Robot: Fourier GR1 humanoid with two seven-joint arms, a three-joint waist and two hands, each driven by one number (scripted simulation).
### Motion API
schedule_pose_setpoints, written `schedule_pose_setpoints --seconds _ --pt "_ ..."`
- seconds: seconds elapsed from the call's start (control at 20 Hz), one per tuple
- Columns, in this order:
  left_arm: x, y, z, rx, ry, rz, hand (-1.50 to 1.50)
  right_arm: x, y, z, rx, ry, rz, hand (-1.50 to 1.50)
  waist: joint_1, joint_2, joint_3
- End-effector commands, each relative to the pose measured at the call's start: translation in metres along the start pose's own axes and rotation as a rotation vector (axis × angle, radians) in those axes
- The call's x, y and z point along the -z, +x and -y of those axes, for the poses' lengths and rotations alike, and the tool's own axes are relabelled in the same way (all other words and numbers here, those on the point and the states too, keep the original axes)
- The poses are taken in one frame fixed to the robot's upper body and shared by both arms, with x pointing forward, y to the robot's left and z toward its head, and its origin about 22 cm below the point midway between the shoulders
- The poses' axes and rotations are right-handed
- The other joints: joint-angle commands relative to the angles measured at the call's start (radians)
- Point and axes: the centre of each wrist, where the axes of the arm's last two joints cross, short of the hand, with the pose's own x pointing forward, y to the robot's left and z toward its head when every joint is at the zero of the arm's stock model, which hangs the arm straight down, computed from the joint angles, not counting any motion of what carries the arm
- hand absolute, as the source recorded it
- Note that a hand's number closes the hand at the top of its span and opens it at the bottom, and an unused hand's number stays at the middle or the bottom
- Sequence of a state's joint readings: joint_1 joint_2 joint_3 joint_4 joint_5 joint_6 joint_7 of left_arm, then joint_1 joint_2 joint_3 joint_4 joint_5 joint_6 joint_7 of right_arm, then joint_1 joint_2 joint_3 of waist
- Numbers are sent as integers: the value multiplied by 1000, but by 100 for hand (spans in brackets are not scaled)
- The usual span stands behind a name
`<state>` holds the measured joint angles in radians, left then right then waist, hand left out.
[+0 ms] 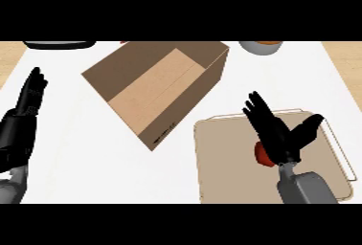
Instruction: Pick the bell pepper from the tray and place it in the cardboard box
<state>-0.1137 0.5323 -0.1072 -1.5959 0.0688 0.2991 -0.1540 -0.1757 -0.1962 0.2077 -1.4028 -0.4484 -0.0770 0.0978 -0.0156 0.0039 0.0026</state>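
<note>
At the far left edge, the left hand (29, 95) rests open, fingers straight and pointing up, well apart from everything else on the white counter (71, 162). Right of it lies the cardboard box (159, 86), tilted diagonally with its open side up. Bare counter separates the box's lower corner from the beige tray (226, 167), which sits at lower right. Over the tray, the right hand (279, 134) spreads open, fingers straight, thumb splayed rightward. The red bell pepper (262, 154) peeks out just beside the palm's left edge, mostly hidden; whether they touch cannot be told.
</note>
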Motion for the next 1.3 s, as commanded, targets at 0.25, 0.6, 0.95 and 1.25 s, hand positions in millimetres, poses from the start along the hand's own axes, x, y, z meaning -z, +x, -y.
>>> schedule_pose_setpoints --seconds 0.25,0.6,0.95,1.25 --pt "-15 -1 45 -140 -275 -135 0 -31 -28 51 -240 -777 -19 -150 -88 -4 -13" --pt "-20 8 63 -193 -341 -130 0 -92 -81 110 -978 -879 -138 -150 -47 16 -22" --pt "-19 13 75 -209 -394 -159 0 -102 -81 104 -1174 -908 -184 -150 -28 -2 -26" --pt "-10 20 83 -223 -406 -164 0 -84 -70 56 -1102 -809 -348 -150 -22 -5 -23"
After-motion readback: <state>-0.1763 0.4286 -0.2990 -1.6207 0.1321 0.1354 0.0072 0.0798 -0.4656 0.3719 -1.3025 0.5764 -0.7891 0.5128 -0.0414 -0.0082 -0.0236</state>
